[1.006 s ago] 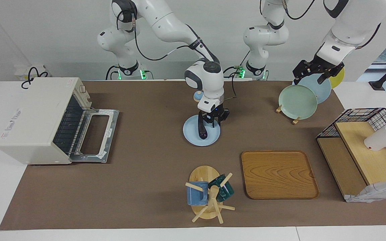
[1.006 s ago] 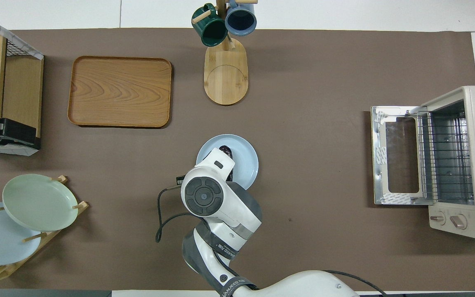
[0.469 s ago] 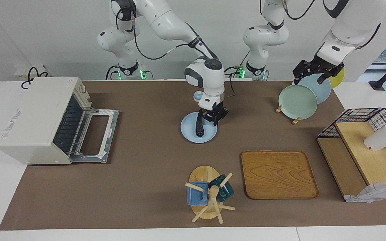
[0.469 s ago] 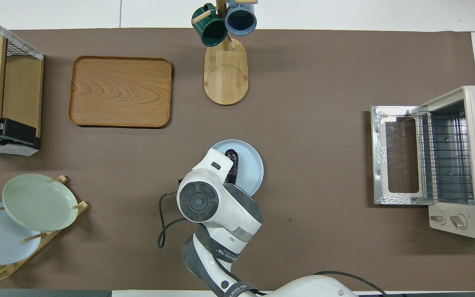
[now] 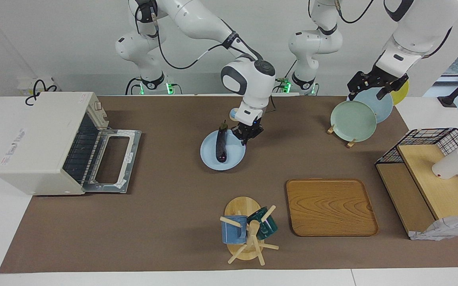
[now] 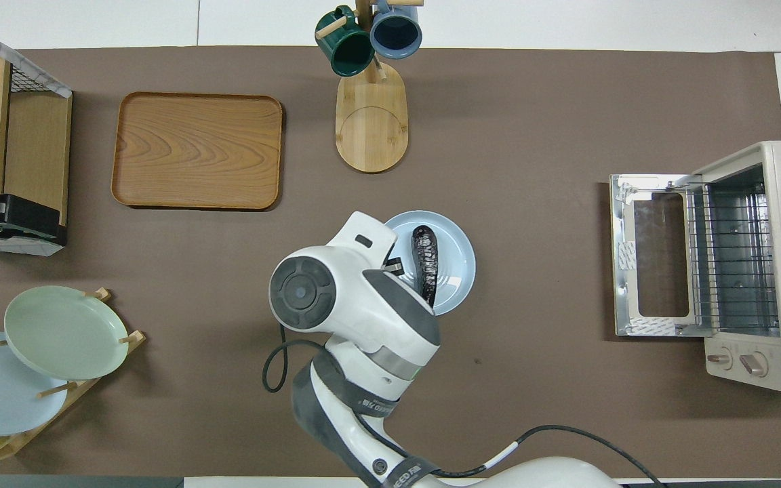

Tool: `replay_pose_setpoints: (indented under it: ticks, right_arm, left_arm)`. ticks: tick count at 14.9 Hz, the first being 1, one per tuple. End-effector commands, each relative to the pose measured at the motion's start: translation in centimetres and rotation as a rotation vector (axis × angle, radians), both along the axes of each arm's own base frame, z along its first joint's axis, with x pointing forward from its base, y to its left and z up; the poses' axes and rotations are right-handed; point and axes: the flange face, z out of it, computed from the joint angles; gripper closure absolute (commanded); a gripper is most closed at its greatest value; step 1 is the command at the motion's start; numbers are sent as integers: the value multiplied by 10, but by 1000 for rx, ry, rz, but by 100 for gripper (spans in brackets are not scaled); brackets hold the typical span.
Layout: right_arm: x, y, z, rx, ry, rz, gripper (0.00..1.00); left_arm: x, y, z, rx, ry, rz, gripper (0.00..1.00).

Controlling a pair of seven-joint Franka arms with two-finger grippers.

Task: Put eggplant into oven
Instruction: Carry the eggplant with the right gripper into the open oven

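The dark purple eggplant (image 5: 220, 145) lies on a light blue plate (image 5: 210, 158) over the middle of the table; it also shows in the overhead view (image 6: 424, 261). My right gripper (image 5: 246, 134) is shut on the plate's rim at the edge toward the left arm's end. Whether the plate is clear of the table I cannot tell. The cream-white oven (image 5: 40, 139) stands at the right arm's end with its door (image 5: 111, 161) folded down flat and its wire rack (image 6: 729, 254) showing. My left gripper (image 5: 374, 85) waits, open and empty, beside the end of the wooden shelves.
A rack with green, blue and yellow plates (image 5: 353, 120) stands near the left arm's base. A wooden tray (image 5: 330, 206), a mug tree with two mugs (image 5: 249, 230) and a wire basket with wooden shelves (image 5: 431, 178) are farther from the robots.
The right gripper has moved the plate with the eggplant on it toward the oven's end of the table. The left arm has not moved.
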Motion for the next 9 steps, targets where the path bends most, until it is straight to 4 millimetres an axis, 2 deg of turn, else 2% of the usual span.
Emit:
replay_pose_setpoints:
  ticks: [1,3,5,6,7,8,9]
  right_arm:
    - [36,-80,36,-43,31,-3,100]
    - [43,-138,47,-57,57,-39,100]
    - [29,-183,53,-67,82,-91,100]
    - [22,-200,49,-76,92,-112,100]
    - [22,-222,48,-94,89,-135,100]
    - [29,-252,50,-116,85,-171,100]
    - [33,-266,51,-125,86,-187,100]
  left_arm:
    - [-4,3,-1,-2,13,-3,0]
    - [-4,3,-1,-2,13,-3,0]
    - [-4,3,0,-2,12,-3,0]
    - [-4,3,-1,-2,13,-3,0]
    - [-4,3,-1,-2,13,-3,0]
    - [-4,3,-1,-2,13,-3,0]
    - [-4,3,-1,-2,13,-3,0]
